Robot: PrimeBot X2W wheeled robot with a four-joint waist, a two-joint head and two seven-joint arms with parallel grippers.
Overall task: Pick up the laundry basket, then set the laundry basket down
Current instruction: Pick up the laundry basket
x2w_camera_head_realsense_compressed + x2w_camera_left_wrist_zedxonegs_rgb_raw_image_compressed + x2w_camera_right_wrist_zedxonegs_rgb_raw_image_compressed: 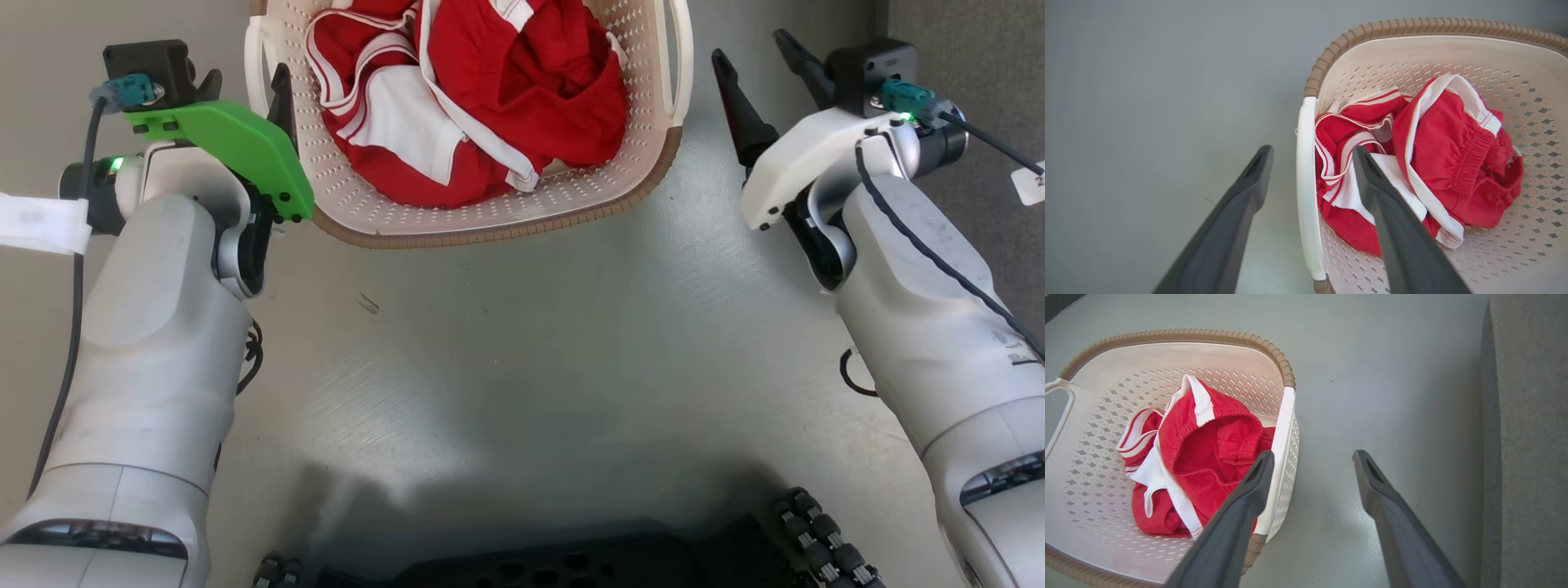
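While the basket [490,230] sits on the floor [522,343] at 12 o'clock, my spread left pincer [1312,153] straddles its 9 o'clock handle [1305,192] and my spread right pincer [751,47] hangs beside its 3 o'clock flank.

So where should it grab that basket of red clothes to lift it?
Probably by its white side handles: the left claw from the left onto the left handle, the right claw from the right onto the right handle. Each is a slim bar with a gap behind, so one finger slips inside. Gripping both sides should keep the basket level.
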